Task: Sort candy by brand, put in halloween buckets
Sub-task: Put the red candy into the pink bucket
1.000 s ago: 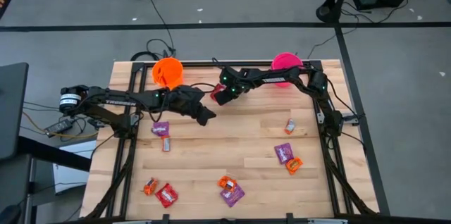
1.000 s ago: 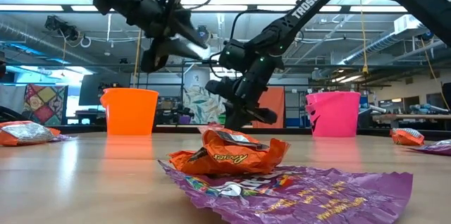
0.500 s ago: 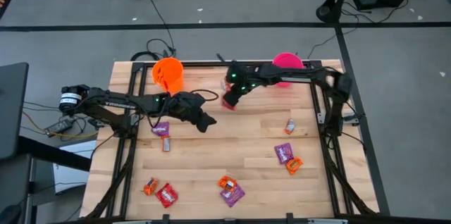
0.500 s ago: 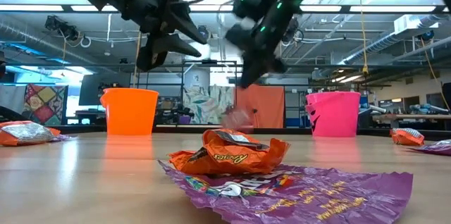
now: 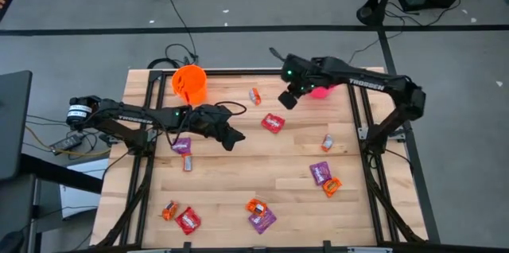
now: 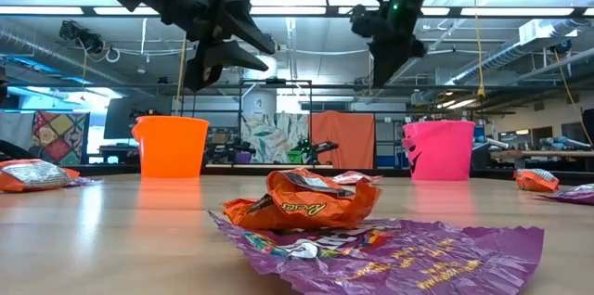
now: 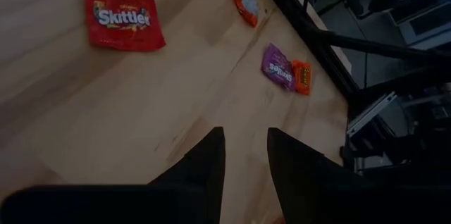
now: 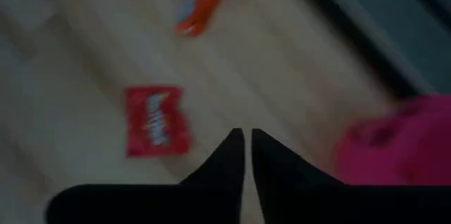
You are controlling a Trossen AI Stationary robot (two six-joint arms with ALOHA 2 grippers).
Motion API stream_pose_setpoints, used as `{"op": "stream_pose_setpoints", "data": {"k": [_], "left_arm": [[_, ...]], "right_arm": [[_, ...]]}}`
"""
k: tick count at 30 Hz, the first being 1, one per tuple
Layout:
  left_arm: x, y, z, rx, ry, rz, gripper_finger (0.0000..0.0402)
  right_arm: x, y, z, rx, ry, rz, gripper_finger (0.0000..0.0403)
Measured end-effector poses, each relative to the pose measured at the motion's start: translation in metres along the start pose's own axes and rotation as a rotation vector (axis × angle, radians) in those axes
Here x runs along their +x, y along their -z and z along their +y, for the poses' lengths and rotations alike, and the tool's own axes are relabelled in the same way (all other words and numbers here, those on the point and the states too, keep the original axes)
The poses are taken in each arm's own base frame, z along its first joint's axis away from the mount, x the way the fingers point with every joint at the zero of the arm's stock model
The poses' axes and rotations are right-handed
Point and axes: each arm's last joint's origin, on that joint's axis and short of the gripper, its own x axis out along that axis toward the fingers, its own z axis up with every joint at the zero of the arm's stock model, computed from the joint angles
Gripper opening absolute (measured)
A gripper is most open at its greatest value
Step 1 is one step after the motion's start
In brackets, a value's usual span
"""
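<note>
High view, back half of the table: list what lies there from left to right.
Orange bucket → left gripper → small orange candy → red Skittles pack → right gripper → pink bucket → orange candy by the right rail.

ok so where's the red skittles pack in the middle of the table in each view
High view: red Skittles pack, upper centre of the table, below the right gripper.
Low view: cannot tell; candy in front hides it.
Left wrist view: upper left.
Right wrist view: left of centre.
Shared landmark: small orange candy beside it.
</note>
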Motion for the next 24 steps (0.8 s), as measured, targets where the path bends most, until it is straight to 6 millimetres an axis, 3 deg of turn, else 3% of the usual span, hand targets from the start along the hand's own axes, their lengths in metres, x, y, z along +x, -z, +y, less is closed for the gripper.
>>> {"op": "stream_pose_setpoints", "data": {"k": [11,20,24], "left_arm": [[0.000,0.000,0.000,0.020,-0.010,-0.006,0.0113],[0.000,0.000,0.000,0.042,-0.009,-0.005,0.0113],[0.000,0.000,0.000,0.046,-0.009,-0.004,0.0113]], "right_arm": [[0.089,0.023,0.035,-0.098,-0.137,0.098,0.0154],[0.137,0.026,0.044,-0.173,-0.133,0.146,0.0224],[0.154,0.031,0.049,-0.213,-0.183,0.197,0.0235]]}}
